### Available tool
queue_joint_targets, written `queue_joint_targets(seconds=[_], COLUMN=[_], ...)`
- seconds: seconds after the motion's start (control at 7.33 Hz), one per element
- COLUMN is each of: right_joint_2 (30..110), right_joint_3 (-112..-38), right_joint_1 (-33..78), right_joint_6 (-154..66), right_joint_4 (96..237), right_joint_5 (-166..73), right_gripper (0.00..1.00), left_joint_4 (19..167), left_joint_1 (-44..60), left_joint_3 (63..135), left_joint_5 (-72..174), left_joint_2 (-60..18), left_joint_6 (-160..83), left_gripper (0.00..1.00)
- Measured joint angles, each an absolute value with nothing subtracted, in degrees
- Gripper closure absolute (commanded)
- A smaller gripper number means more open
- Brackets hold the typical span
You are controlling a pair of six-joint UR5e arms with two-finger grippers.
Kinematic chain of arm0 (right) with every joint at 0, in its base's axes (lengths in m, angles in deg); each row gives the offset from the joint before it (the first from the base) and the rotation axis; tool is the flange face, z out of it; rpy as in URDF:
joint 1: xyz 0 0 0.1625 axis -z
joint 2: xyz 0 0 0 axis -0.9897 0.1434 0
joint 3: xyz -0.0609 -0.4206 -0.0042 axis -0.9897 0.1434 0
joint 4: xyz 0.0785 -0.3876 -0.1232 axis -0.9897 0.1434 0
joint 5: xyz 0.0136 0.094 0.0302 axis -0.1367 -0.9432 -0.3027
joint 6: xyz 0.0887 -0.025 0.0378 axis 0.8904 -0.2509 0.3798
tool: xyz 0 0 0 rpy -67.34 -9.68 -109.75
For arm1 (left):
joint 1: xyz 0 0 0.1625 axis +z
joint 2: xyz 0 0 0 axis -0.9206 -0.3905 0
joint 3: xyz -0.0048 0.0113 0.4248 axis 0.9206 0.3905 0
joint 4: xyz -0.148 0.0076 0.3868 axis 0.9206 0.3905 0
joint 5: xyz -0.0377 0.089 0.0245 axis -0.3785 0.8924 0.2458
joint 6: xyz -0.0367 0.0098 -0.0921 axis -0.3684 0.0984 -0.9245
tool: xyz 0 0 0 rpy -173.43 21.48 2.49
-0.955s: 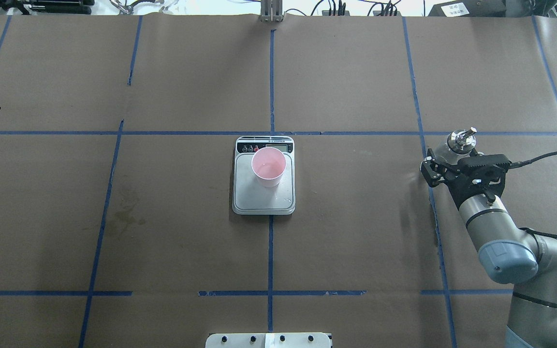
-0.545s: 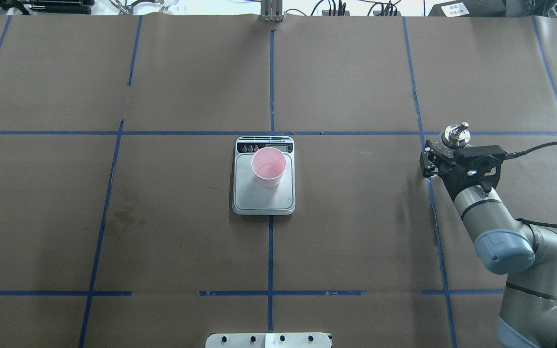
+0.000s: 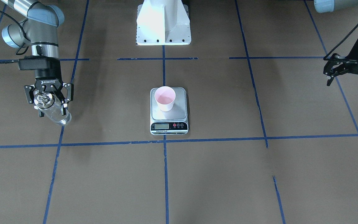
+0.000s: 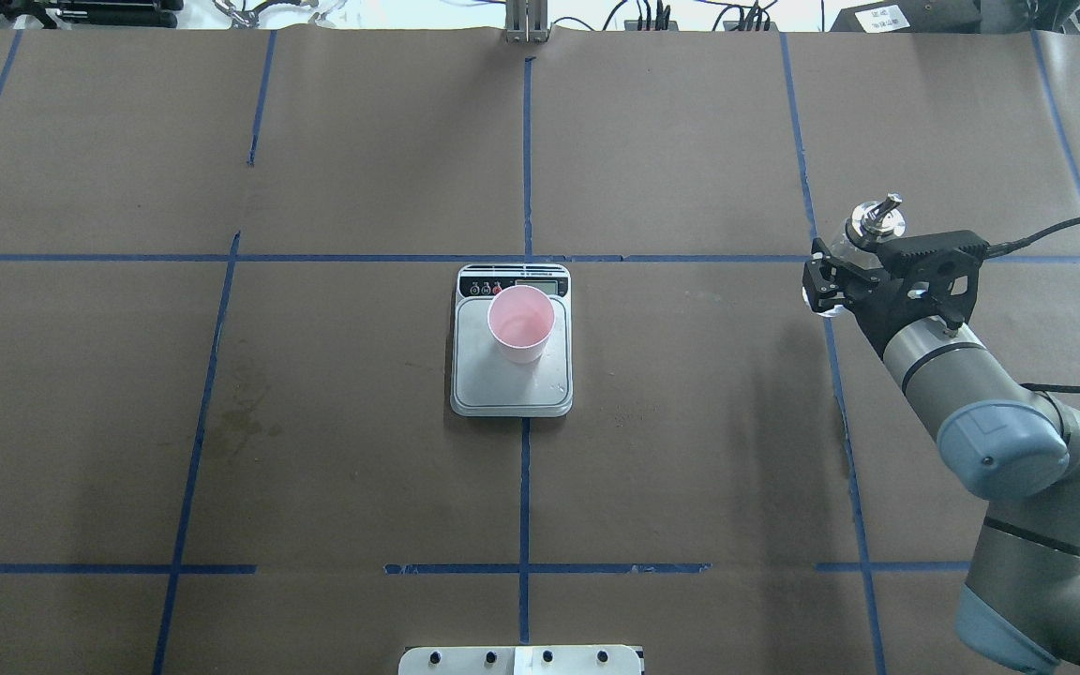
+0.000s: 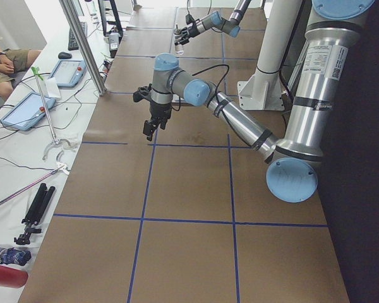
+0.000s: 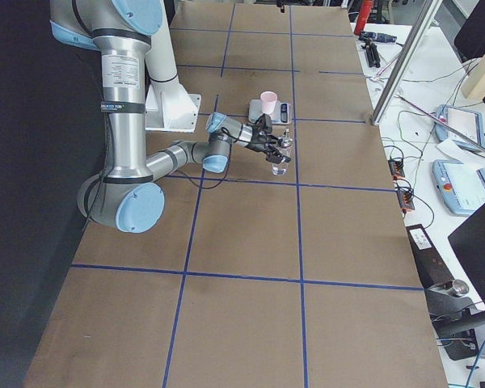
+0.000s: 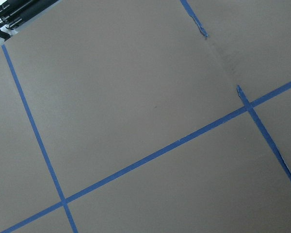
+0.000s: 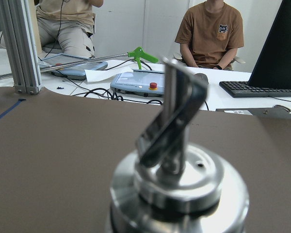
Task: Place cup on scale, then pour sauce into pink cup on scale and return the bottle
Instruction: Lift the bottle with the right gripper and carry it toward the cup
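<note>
The bottle point(image 3: 57, 117) is held tilted, well to the robot's right of the scale point(image 3: 179, 109), with the right gripper point(image 3: 51, 105) closed on its upper body. The glass is judged rigid, slippery and breakable, so a firm mid-body hold is advised. The cup point(image 3: 165, 99) stands on the scale. The left gripper point(image 3: 348, 74) is spread wide and empty.

One brand name is legible; all other print is too small to read.
"ROBOTIQ" stands in white letters on the black body of the right gripper point(image 3: 49, 105) in the front-facing view. The scale point(image 3: 180, 114) has tiny print under its display point(image 3: 162, 126), and neither that print nor any digits can be read. The white label point(image 5: 322, 58) on the near arm's tube is also illegible.
</note>
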State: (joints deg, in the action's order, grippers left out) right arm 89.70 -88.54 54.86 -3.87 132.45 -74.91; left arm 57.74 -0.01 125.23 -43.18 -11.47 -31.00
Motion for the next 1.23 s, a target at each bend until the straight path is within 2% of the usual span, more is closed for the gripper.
queue_joint_targets(seconds=[0.41, 0.82, 1.23], right_joint_2=[80.9, 75.2, 71.6], right_joint_3=[-94.6, -94.6, -94.3], right_joint_1=[55.1, 58.2, 61.4], right_joint_6=[-7.8, -14.2, -26.0], right_joint_4=[152.3, 155.7, 161.1], right_joint_5=[-70.7, -68.8, -62.3], right_gripper=[1.0, 1.0, 1.0], left_joint_4=[57.7, 58.2, 64.8], left_joint_1=[-0.3, -3.7, -11.3], left_joint_3=[125.3, 123.5, 116.8], left_joint_5=[-43.2, -43.3, -45.1], left_joint_2=[-11.4, -10.8, -8.0], left_joint_6=[-31.0, -24.7, -14.0], left_gripper=[0.0, 0.0, 0.0])
